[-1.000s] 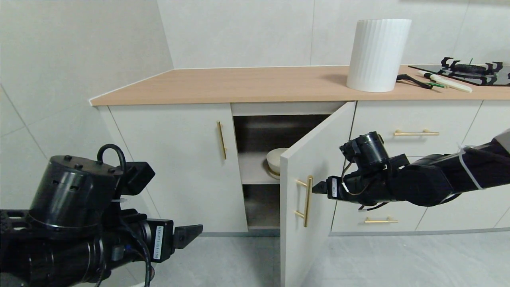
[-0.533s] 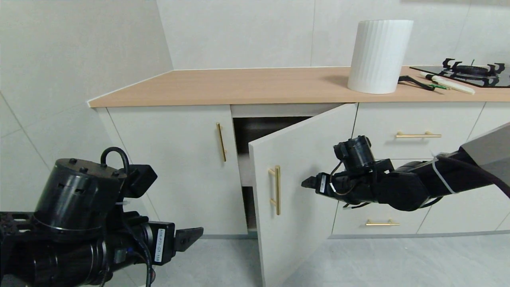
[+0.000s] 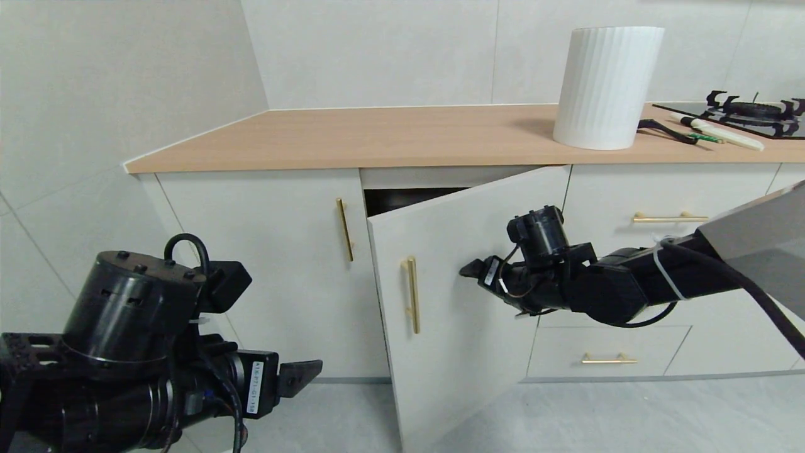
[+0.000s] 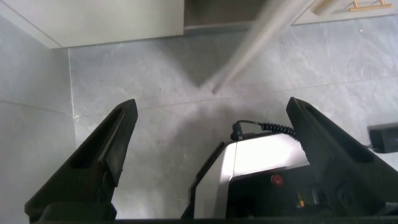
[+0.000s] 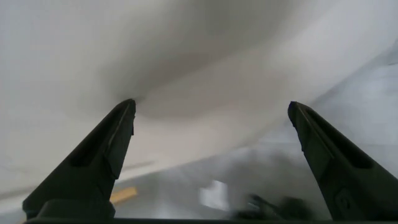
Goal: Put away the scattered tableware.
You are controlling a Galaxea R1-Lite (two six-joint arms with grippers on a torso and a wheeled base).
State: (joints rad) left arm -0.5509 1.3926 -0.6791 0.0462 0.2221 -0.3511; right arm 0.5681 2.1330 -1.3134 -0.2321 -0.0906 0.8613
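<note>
The cabinet door (image 3: pixel 453 314) is hanging partly ajar beneath the desk (image 3: pixel 377 135), leaving a dark wedge of opening along its top and handle side. The right pincer (image 3: pixel 468 270) is sitting at the door's front face, about level with the top of its gold bar handle (image 3: pixel 412 294) and just to the hinge side of it. Whether its tips are touching the panel I cannot tell. In the right wrist view its two dark fingers (image 5: pixel 93 162) are standing wide apart, gripping nothing, with the pale door surface close before them.

The left pincer (image 3: pixel 308 371) is hanging low and well apart from the door, in front of the neighbouring closed door (image 3: pixel 270 270), which is carrying its own gold handle (image 3: pixel 343 229). Its fingers are likewise spread wide and are holding nothing, and the grey tiled floor (image 4: pixel 155 81) is showing between them.

To the right of the ajar door, two drawer fronts are sitting shut, each with a gold pull, an upper one (image 3: pixel 670 218) and a lower one (image 3: pixel 609 360). On the desk a tall white ribbed container (image 3: pixel 607 88) is standing upright. Just beyond it a black-handled utensil (image 3: pixel 666 130) and a white-handled utensil (image 3: pixel 723 135) are lying beside the black hob grate (image 3: pixel 755 110).
</note>
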